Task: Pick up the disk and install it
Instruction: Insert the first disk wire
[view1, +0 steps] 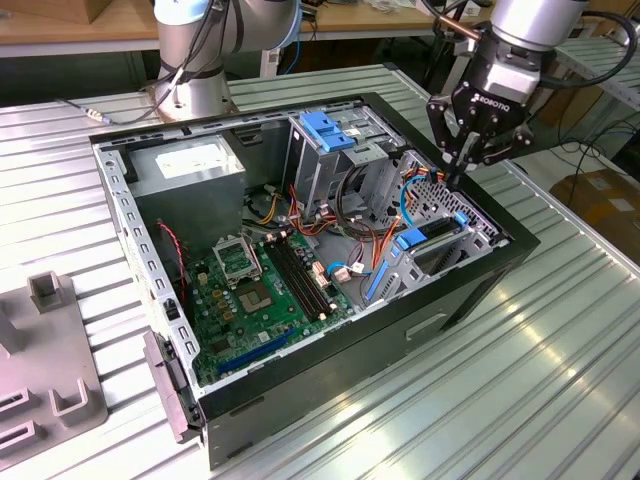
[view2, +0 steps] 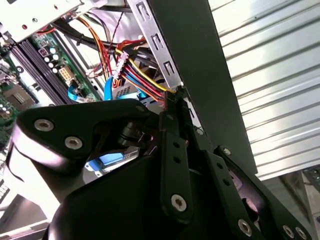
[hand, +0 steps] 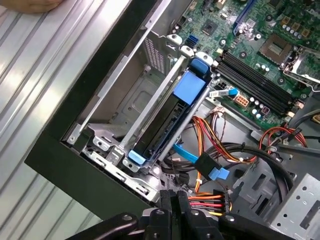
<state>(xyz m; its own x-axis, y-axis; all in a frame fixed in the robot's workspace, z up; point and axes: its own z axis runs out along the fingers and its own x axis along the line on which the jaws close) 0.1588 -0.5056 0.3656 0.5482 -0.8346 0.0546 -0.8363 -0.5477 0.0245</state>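
One black tool (view1: 459, 172), clenched on a power-wire connector, fingertips nearly together and pointing down just above the far corner of the open computer case (view1: 350, 335). Seen in both wrist views too, as dark linkages converging to a closed tip (hand: 175, 197) (view2: 172, 98).

Right under the tip, a bundle of red, yellow and orange power wires (hand: 207, 201), ending in the held connector in the second wrist view (view2: 120, 67). Just beside that, a bright-blue flat data cable (hand: 210, 172) with a blue plug.

Slightly farther from the tool, the disk (hand: 167, 122) (view1: 437, 231): already seated on edge in the metal bay at the case's corner, dark body between long bright-blue side rails, a broad blue tab at its inner end. In the exterior view, directly below the tool, not touched by it.

Beyond the bay, black memory slots (hand: 255, 80) on the green motherboard (view1: 255, 295) lying flat on the case floor. Farther on, the blue-topped drive cage (view1: 325, 130) standing upright against the back wall. Next, well apart from the tool, the grey power supply box (view1: 190, 170) with its white label in the opposite corner.

Outside the case, a ribbed metal counter (view1: 560, 380) carrying everything. Farthest away, at the exterior view's left edge, a grey moulded fixture (view1: 50, 350), and behind the case the arm's silver base (view1: 195, 60).
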